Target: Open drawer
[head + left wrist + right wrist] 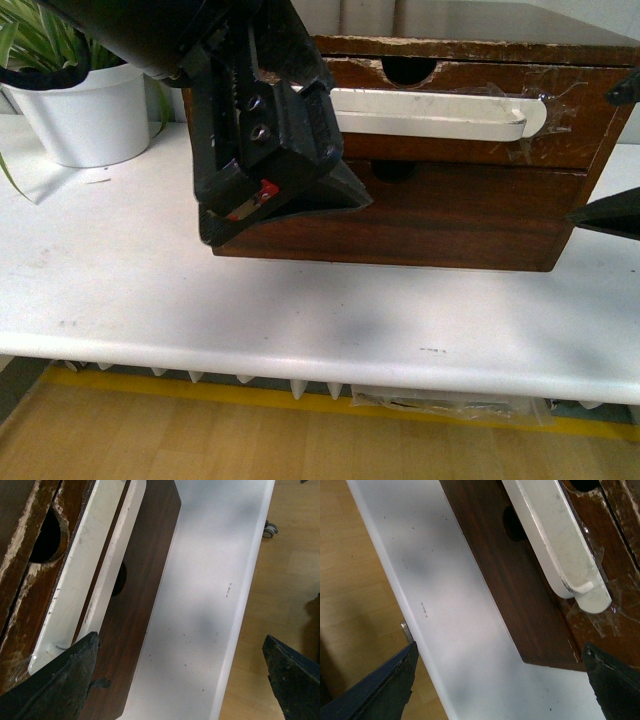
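Observation:
The drawer (560, 120) is the upper one of a dark wooden chest, with a half-round notch (408, 68) in its chipped top edge and a long white handle (430, 112) taped across it. Its front sits about level with the plain drawer front (460, 215) below. My left gripper (290, 190) is open and hangs close to the camera, covering the chest's left end; in its wrist view the handle (85, 570) runs just beside one finger (75, 675). My right gripper (615, 150) is open at the chest's right end, off the handle's tip (585, 592).
The chest stands on a white table (300, 320) whose front edge (320, 375) runs over a wooden floor. A white plant pot (85, 110) stands at the back left. A caster wheel (270, 529) shows on the floor.

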`<move>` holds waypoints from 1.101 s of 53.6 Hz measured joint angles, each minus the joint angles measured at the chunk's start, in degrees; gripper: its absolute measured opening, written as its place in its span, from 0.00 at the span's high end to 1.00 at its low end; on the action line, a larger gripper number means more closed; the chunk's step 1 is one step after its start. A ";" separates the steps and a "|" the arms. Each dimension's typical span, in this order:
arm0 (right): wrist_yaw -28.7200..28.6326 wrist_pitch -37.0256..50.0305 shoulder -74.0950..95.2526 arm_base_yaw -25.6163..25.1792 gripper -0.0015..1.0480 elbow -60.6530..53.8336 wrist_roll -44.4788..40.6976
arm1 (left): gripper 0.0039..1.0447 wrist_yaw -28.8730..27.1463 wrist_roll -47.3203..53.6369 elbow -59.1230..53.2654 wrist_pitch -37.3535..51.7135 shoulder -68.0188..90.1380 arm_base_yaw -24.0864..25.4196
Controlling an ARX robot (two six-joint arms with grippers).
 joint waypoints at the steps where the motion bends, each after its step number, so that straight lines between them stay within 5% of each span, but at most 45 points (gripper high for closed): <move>1: -0.35 0.02 0.42 0.00 0.09 0.20 -0.37 | 0.06 0.33 -0.04 0.24 0.02 0.42 0.09; 19: -5.57 3.34 6.78 -2.51 0.09 2.14 -1.66 | 0.06 7.61 -3.45 5.51 1.09 6.45 1.38; 59: -8.04 5.64 11.98 -1.42 0.09 6.19 -1.44 | 0.06 3.10 3.85 12.87 -4.20 13.73 4.42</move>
